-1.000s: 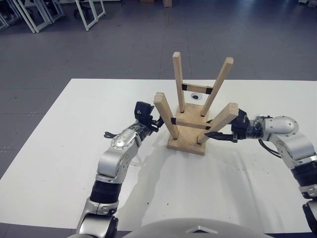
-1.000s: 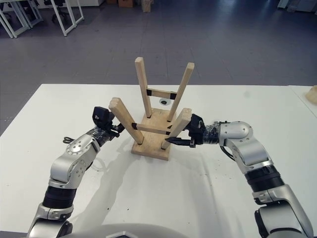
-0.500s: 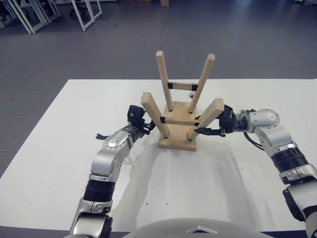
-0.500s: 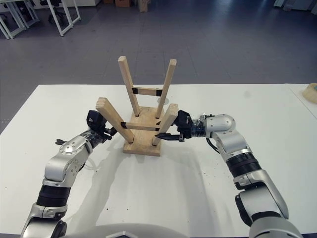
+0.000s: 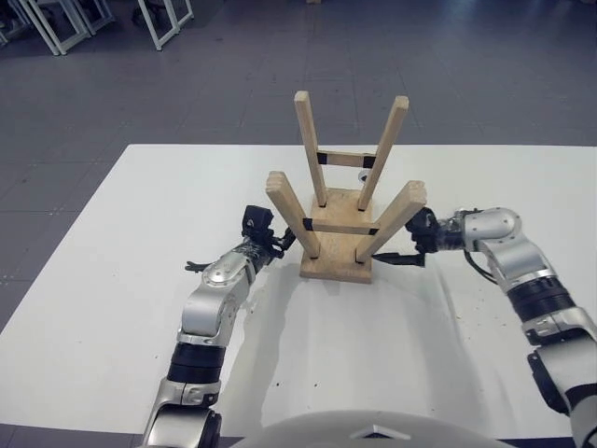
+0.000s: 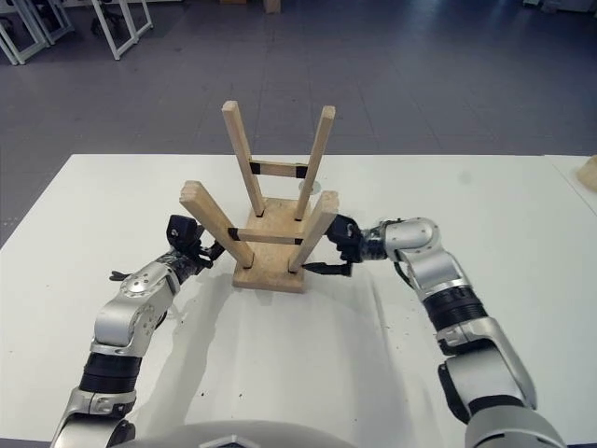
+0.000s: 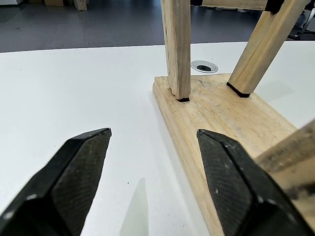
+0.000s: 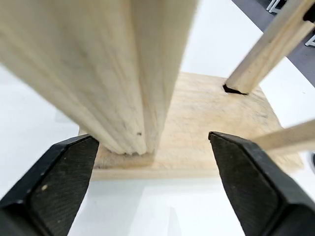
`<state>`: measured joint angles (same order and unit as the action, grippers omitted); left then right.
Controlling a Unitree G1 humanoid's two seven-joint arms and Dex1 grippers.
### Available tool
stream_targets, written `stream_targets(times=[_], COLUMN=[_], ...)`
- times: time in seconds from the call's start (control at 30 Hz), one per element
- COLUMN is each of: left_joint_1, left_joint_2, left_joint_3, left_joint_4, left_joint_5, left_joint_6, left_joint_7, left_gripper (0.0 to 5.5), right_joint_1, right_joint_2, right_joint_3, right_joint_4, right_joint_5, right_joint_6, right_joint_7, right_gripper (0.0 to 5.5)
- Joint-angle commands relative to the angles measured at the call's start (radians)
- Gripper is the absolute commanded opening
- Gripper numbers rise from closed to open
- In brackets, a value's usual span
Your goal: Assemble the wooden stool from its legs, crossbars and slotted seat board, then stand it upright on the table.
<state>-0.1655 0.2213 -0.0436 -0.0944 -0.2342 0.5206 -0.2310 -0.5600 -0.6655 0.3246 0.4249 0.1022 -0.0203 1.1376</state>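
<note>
While the stool (image 5: 338, 245) sits upside down mid-tabletop (image 5: 112, 280), legs skyward, the right end effector (image 5: 399, 250) straddles its 3 o'clock leg (image 5: 399, 213), open and nearer; the left end effector (image 5: 284, 242) gapes at 9 o'clock.

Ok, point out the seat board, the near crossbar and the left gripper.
seat board (image 5: 338, 258): left eye view, bare face near its front edge.
near crossbar (image 5: 340, 228): left eye view, its middle.
left gripper (image 7: 152, 133): left wrist view, midway between its open fingertips.
</note>
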Motion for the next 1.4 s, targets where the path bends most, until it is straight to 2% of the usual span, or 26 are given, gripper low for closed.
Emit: stream_targets(times=[0.03,0.1,0.17,0.27,0.33,0.43,0.6,0.63,0.77,0.83,0.87,0.93,1.0,1.07,1.23,1.4], left_joint_1=[0.017,0.026,0.029,0.037,0.049,0.066,0.049,0.047,0.052,0.06,0.062,0.062,0.056,0.048,0.052,0.071], left_joint_2=[-0.004,-0.007,-0.008,-0.009,-0.013,-0.02,-0.023,-0.023,-0.027,-0.028,-0.028,-0.028,-0.027,-0.029,-0.043,-0.058], left_joint_3=[0.004,0.005,0.009,0.016,0.019,0.016,0.01,0.011,0.014,0.013,0.014,0.013,0.013,0.01,0.008,0.008], left_joint_4=[-0.007,-0.016,-0.018,-0.019,-0.025,-0.035,-0.022,-0.02,-0.023,-0.029,-0.032,-0.035,-0.034,-0.031,-0.027,-0.03], left_joint_5=[0.02,0.026,0.03,0.034,0.037,0.04,0.042,0.044,0.049,0.05,0.05,0.05,0.051,0.051,0.055,0.062], left_joint_6=[-0.008,-0.008,-0.009,-0.007,-0.006,-0.002,-0.004,-0.005,-0.004,-0.003,-0.002,0.001,0.006,0.009,0.002,-0.003], left_joint_7=[0.006,0.01,0.011,0.015,0.023,0.03,0.028,0.026,0.025,0.025,0.025,0.024,0.023,0.023,0.033,0.042], left_gripper=[3.23,3.23,3.23,3.23,3.23,3.23,3.23,3.23,3.23,3.23,3.23,3.23,3.23,3.23,3.23,3.23], right_joint_1=[0.081,0.128,0.134,0.034,-0.059,-0.171,-0.205,-0.203,-0.439,-0.485,-0.45,-0.235,0.104,0.28,0.106,-0.137], right_joint_2=[-0.147,-0.153,-0.069,0.189,0.364,0.612,0.777,0.787,0.768,0.757,0.762,0.804,0.798,0.798,0.829,0.831], right_joint_3=[-0.069,-0.168,-0.318,-0.544,-0.65,-0.705,-0.698,-0.696,-0.813,-0.821,-0.805,-0.73,-0.578,-0.504,-0.531,-0.666], right_joint_4=[-0.064,-0.23,-0.448,-0.798,-0.958,-1.11,-1.177,-1.186,-1.172,-1.178,-1.188,-1.215,-1.208,-1.199,-1.163,-1.141], right_joint_5=[-0.155,-0.127,-0.021,0.186,0.261,0.288,0.3,0.299,0.301,0.319,0.327,0.336,0.316,0.3,0.32,0.412], right_joint_6=[0.119,0.299,0.536,0.94,1.155,1.39,1.595,1.617,1.312,1.272,1.299,1.386,1.373,1.329,1.236,1.206], right_joint_7=[-0.166,-0.247,-0.367,-0.611,-0.753,-0.896,-0.97,-0.975,-1.044,-1.068,-1.073,-1.083,-1.077,-1.079,-1.128,-1.19], right_gripper=[4.33,4.33,3.9,3.25,2.82,2.82,2.82,2.82,2.82,2.82,2.82,2.82,2.82,2.82,2.82,2.82])
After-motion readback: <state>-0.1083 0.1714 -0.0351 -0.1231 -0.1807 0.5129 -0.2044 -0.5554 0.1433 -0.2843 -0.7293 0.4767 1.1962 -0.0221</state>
